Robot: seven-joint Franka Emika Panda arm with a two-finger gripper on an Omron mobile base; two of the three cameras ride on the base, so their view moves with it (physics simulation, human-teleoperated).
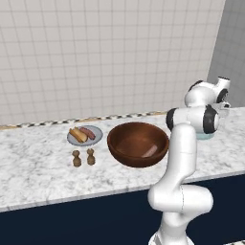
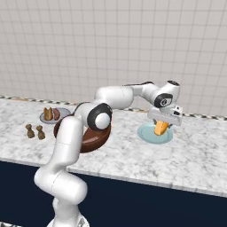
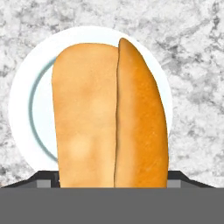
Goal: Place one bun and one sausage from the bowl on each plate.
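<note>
I see the brown bowl (image 1: 138,143) holding one sausage (image 1: 151,151), the grey plate (image 1: 84,135) at its 9 o'clock carrying a bun and sausage, and my arm reaching to 3 o'clock, gripper (image 2: 162,127) clamped on a bun (image 3: 109,116) above the teal plate (image 2: 146,135).

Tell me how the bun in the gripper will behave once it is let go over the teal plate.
The bun is held roughly level in the gripper, so it will probably settle flat onto the pale teal plate. It holds its shape unsupported, so likely fairly stiff. Its rounded, elongated sides suggest it may roll a little, perhaps toward the low rim.
</note>
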